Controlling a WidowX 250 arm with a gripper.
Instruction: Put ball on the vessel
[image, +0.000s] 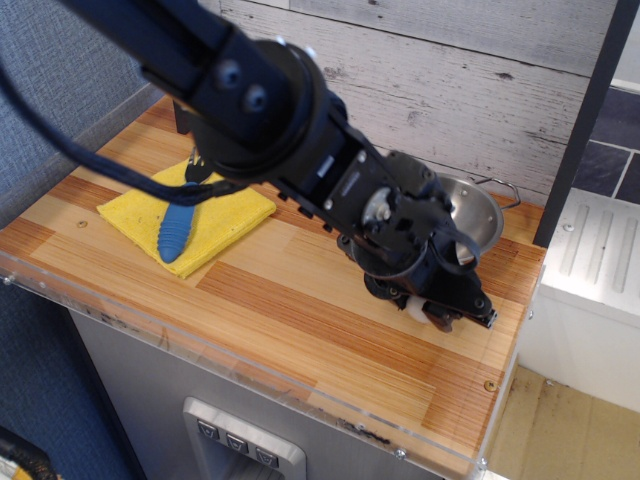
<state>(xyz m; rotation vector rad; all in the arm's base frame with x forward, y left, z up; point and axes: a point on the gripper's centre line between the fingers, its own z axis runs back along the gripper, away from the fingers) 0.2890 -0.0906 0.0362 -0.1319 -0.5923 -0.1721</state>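
The white ball (415, 309) lies low on the wooden counter near its right front part. Only a small part of it shows between the black fingers. My gripper (447, 314) is down over the ball and looks closed around it. The black arm covers most of the ball from above. The vessel, a shiny steel bowl (478, 217) with a wire loop handle, stands just behind the gripper by the back wall. It is partly hidden by the wrist, and the part of its inside that shows holds nothing.
A yellow cloth (195, 215) with a blue ridged object (177, 228) on it lies at the left. The counter's right edge (520, 330) is close to the gripper. A dark post (580, 120) stands right of the bowl.
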